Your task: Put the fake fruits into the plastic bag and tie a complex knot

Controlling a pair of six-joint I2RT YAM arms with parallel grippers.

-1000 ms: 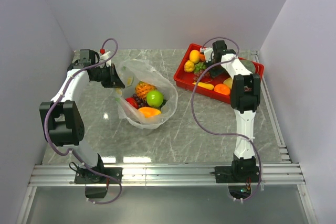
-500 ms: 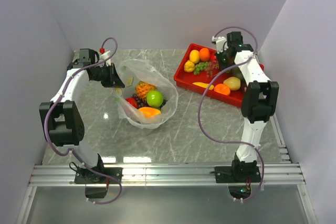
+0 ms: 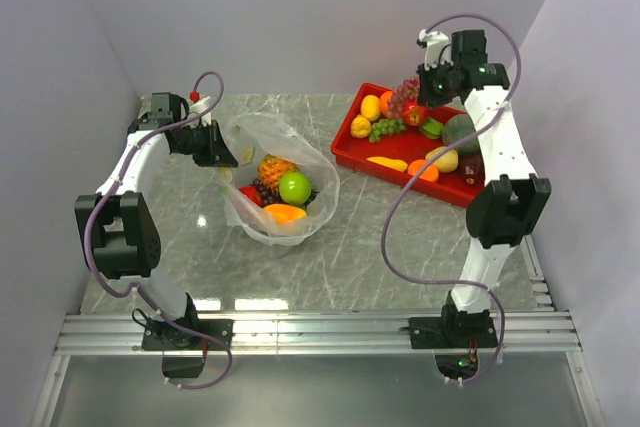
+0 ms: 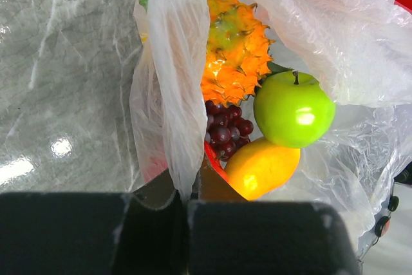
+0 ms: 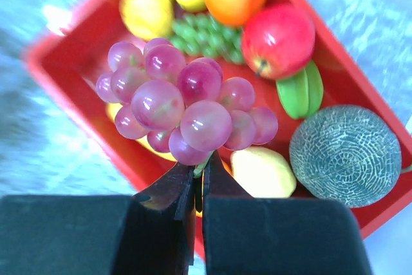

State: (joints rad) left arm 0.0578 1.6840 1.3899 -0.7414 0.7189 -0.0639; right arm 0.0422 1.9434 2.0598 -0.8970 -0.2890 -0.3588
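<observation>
My right gripper (image 5: 198, 173) is clamped on the stem of the purple grape bunch (image 5: 180, 111), above the red tray (image 5: 74, 72). My left gripper (image 4: 187, 199) pinches the plastic bag (image 4: 168, 94) rim; the bag sits on the surface (image 4: 64, 62), with the pineapple (image 4: 235, 43) and green apple (image 4: 293, 109) inside.

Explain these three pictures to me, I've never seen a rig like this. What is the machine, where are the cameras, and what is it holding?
These are two robot arms bolted to a table, each ending in a two-finger gripper. The wide picture comes from a fixed camera above and behind them. The other two come from cameras on the wrists, looking past the fingers. On the table are a clear bag and a red tray of plastic fruit. The left gripper is shut on the bag's rim; inside are a pineapple, a green apple and more. The right gripper pinches the stem of purple grapes above the tray, where a red apple and a melon lie.
</observation>
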